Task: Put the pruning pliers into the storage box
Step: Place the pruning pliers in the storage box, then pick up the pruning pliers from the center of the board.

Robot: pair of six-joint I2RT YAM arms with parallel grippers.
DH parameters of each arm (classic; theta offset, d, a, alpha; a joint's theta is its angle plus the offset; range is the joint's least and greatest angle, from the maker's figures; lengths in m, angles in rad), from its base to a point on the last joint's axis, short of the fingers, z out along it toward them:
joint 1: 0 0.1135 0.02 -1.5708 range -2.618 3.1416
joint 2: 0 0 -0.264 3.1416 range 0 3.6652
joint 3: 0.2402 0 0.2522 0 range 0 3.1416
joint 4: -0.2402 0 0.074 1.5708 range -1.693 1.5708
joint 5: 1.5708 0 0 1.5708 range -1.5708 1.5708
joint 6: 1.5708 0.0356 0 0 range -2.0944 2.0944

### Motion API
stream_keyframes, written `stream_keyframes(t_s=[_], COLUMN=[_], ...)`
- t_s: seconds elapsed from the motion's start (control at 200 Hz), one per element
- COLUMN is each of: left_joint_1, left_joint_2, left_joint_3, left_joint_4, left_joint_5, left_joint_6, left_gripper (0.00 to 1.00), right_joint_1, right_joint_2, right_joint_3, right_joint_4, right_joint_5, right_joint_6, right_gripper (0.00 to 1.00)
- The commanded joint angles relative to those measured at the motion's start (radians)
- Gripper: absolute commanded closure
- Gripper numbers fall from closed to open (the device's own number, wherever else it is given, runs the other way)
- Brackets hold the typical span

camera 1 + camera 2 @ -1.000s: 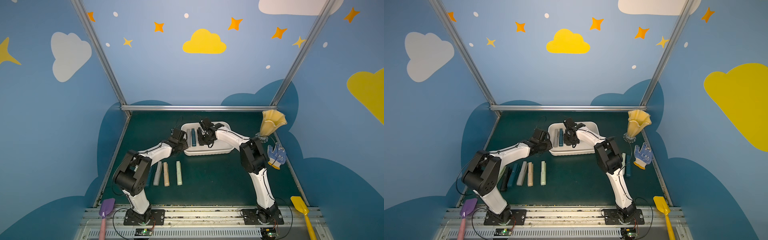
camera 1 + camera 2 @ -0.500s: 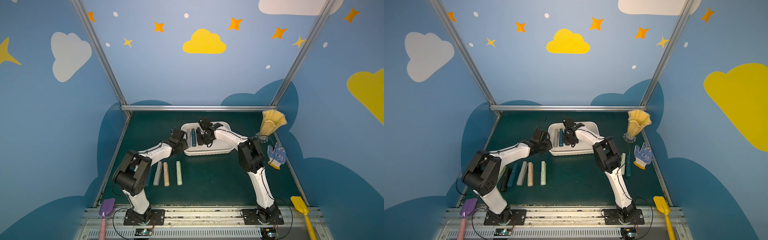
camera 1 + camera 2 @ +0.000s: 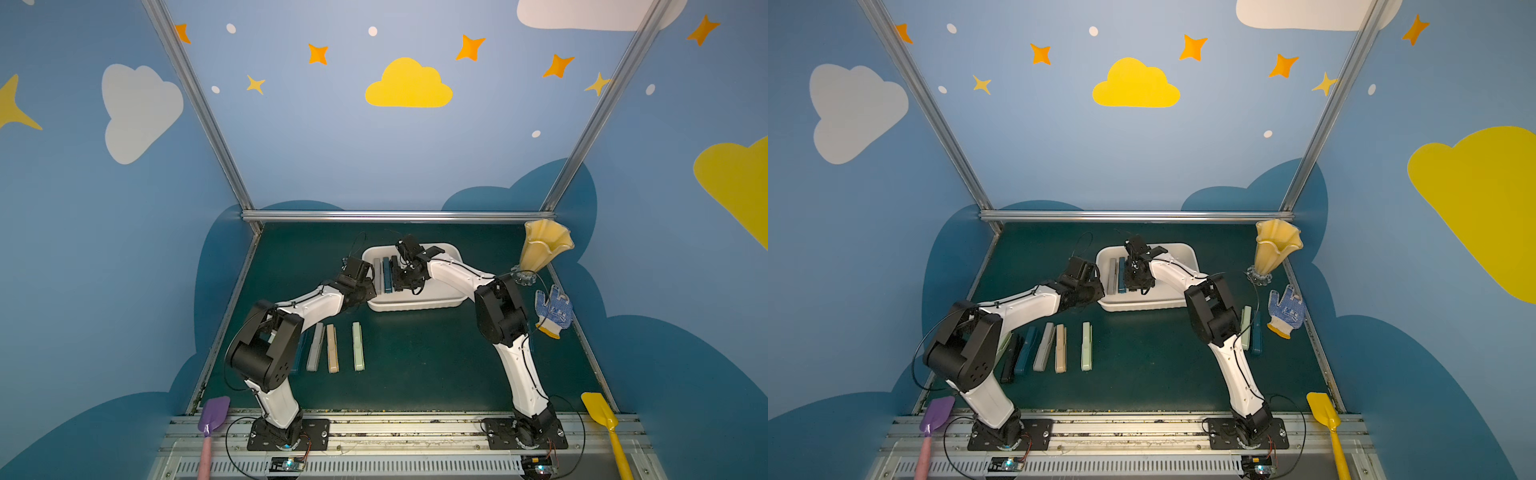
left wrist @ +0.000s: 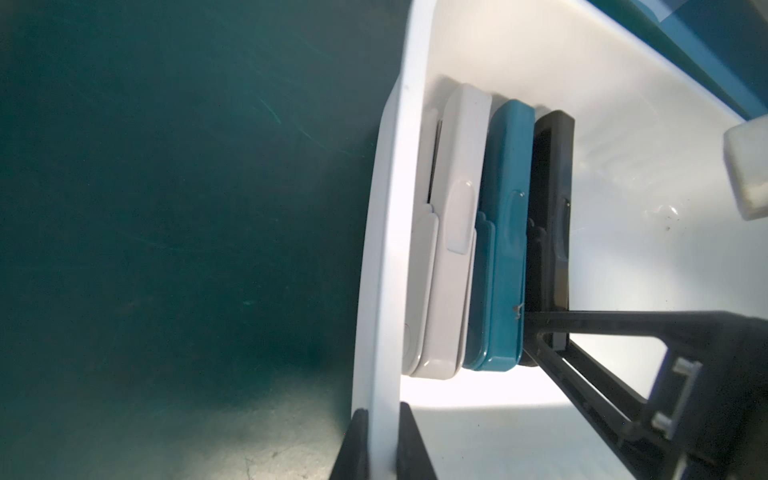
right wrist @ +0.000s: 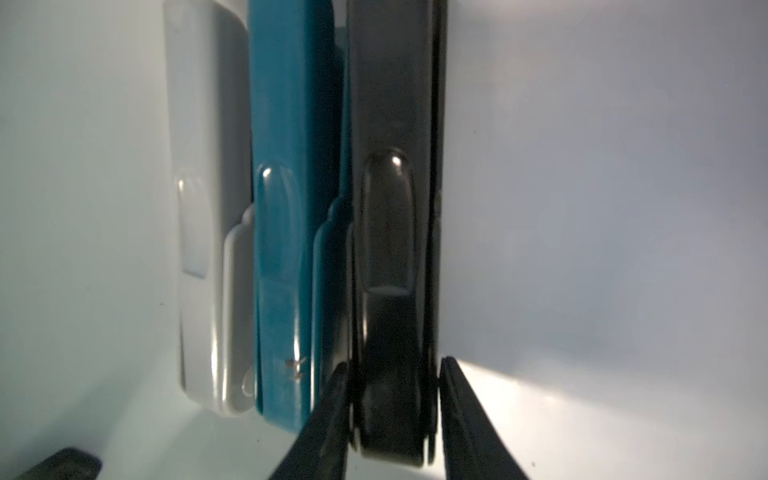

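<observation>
Clutter: vase [image 3: 542, 249] upright at the far right corner of the mat [image 3: 415, 374], glove [image 3: 552, 309] just in front of it by the right edge. Purple shovel [image 3: 214, 411] and yellow shovel [image 3: 598, 413] lie at the front corners, well apart from both grippers. Six loose pliers [image 3: 1061, 348] lie in a row on the mat, front-left of the box [image 3: 415, 305]; the left arm's elbow overhangs the row's left end. Two more pliers [image 3: 1250, 330] lie side by side just right of the right arm's elbow.

Box sits mid-mat toward the back. Packed at its left end are grey pliers [image 4: 453, 228] against the left wall, teal pliers [image 4: 503, 232] touching them, and black pliers [image 4: 552, 208] touching the teal. All three lie parallel.

Left gripper [image 4: 382, 409] is clamped on the box's left wall, one finger outside and one inside, just past the pliers' ends. Right gripper [image 5: 392, 374] is down in the box, jaws straddling one end of the black pliers, tight to both sides. Can't tell if they pinch it or stand just clear.

Room: the box floor right of the black pliers is bare white. Open mat between the loose row and the right arm.
</observation>
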Motion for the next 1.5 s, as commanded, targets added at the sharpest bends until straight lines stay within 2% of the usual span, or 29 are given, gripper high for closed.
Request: stream_keyframes(t_s=[0.0, 0.33, 0.611, 0.841, 0.926, 1.096, 1.342, 1.412, 1.497], left_joint_1=[-0.003, -0.003, -0.003, -0.003, -0.003, -0.003, -0.002, -0.001, -0.002], left_joint_2=[-0.030, -0.031, -0.029, -0.028, -0.029, -0.035, -0.055, -0.059, -0.061], left_joint_3=[0.002, 0.002, 0.004, 0.009, 0.011, 0.011, 0.007, 0.005, 0.003], left_joint_4=[0.013, 0.016, 0.018, 0.015, 0.015, 0.013, 0.007, 0.011, 0.016], left_joint_5=[-0.010, -0.010, -0.012, -0.011, -0.013, -0.013, -0.024, -0.024, -0.025], left_joint_6=[0.004, 0.002, 0.002, 0.006, 0.010, 0.013, 0.026, 0.027, 0.023], left_gripper=[0.87, 0.87, 0.87, 0.87, 0.87, 0.87, 0.87, 0.87, 0.87], right_joint_1=[0.005, 0.000, -0.014, -0.030, -0.050, -0.126, -0.272, -0.345, -0.445], right_joint_2=[0.013, -0.027, -0.116, -0.205, -0.282, -0.527, -0.869, -0.953, -1.048], right_joint_3=[0.022, 0.021, 0.021, -0.012, -0.083, -0.296, -0.547, -0.617, -0.729], right_joint_4=[0.000, -0.002, -0.020, -0.058, -0.067, -0.107, -0.324, -0.370, -0.390], right_joint_5=[-0.001, -0.012, -0.032, -0.009, 0.010, 0.087, 0.267, 0.264, 0.194], right_joint_6=[0.009, 0.005, -0.018, -0.055, -0.072, -0.089, -0.069, -0.068, -0.038], right_gripper=[0.64, 0.61, 0.55, 0.56, 0.56, 0.56, 0.54, 0.53, 0.53])
